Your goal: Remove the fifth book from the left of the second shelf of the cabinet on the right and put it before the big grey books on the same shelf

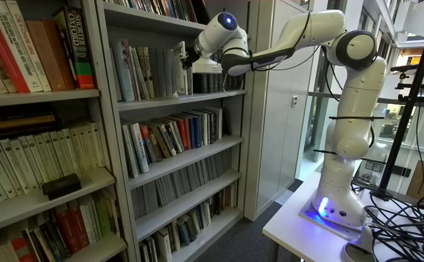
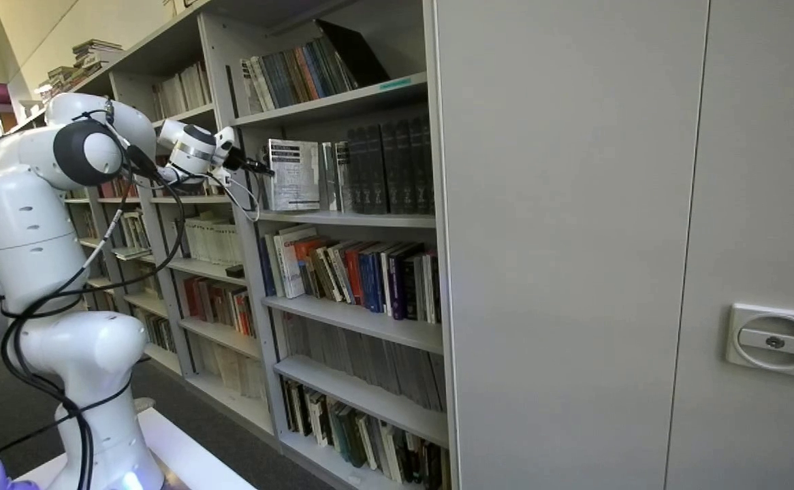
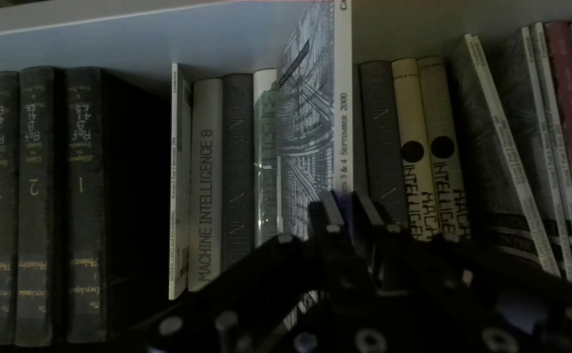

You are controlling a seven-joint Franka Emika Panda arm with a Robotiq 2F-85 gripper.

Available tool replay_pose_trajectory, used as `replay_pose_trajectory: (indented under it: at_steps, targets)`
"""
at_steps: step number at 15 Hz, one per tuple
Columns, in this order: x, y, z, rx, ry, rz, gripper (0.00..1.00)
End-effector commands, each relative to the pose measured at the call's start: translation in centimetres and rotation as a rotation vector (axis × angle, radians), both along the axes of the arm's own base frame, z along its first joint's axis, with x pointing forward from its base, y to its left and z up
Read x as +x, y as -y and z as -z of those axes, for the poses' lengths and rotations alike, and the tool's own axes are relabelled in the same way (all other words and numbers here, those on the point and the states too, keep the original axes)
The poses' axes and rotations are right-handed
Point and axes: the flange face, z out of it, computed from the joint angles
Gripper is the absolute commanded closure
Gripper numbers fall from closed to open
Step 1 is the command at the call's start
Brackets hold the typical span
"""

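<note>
Encyclopedias (image 3: pixel 86 196): chunky dark volumes, gold 1, 2 and 3 on the spines (text's upside down in the wrist view).
Journal (image 3: pixel 343 122): that's the book in play. Slim, patterned grey cover, spine reads "3 & 4 September 2000". Upright, same level as the encyclopedias, left of them in both exterior views, and poking out past its neighbours' spines. Can't tell if its bottom edge touches the shelf (image 1: pixel 150 103).
Claw (image 3: pixel 350 208): black, one finger either side of the journal's spine, squeezed down to about that thickness, so yeah, it's got the journal. Also left of the encyclopedias in both exterior views.
Slim white-spined book (image 3: pixel 173 196): says "Natural Language Engineering", just beside the encyclopedias.
Machine Intelligence 8 (image 3: pixel 206 186): grey, upright, between the encyclopedias and the journal.
Cream book (image 3: pixel 413 147): black dot on the spine, farther from the encyclopedias than the journal is.
Genetics book (image 1: pixel 139 147): white spine, one shelf down from the encyclopedias and off to their left.
Grey door (image 1: pixel 277 109): right of the encyclopedias in both exterior views.
Arm (image 1: pixel 357 91): white, base well apart from the encyclopedias, far end near them.
Bench (image 1: pixel 288 225): white, lower than the encyclopedias and well apart, carrying the arm's base plus a heap of black cables (image 1: pixel 401 222).
</note>
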Motion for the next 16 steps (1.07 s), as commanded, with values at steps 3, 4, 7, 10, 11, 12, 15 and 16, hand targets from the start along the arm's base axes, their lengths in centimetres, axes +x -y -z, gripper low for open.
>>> replay_pose_trajectory:
  at_steps: [3, 4, 7, 10, 11, 12, 15, 16]
  targets:
    - [-1.2, 1.8, -1.3, -0.047, 0.022, 0.125, 0.97]
    - [-1.3, 1.9, -1.2, -0.056, 0.020, 0.146, 0.97]
    - [-1.7, 2.0, -1.3, -0.080, 0.031, 0.215, 0.97]
    - [-2.5, 1.9, -1.7, -0.092, 0.049, 0.270, 0.97]
    - [-2.8, 1.8, -1.8, -0.095, 0.053, 0.284, 0.97]
    - [-3.2, 1.7, -1.9, -0.098, 0.056, 0.299, 0.97]
    - [-3.9, 1.6, -2.0, -0.100, 0.061, 0.344, 0.97]
    - [-3.9, 1.6, -1.9, -0.091, 0.057, 0.354, 0.97]
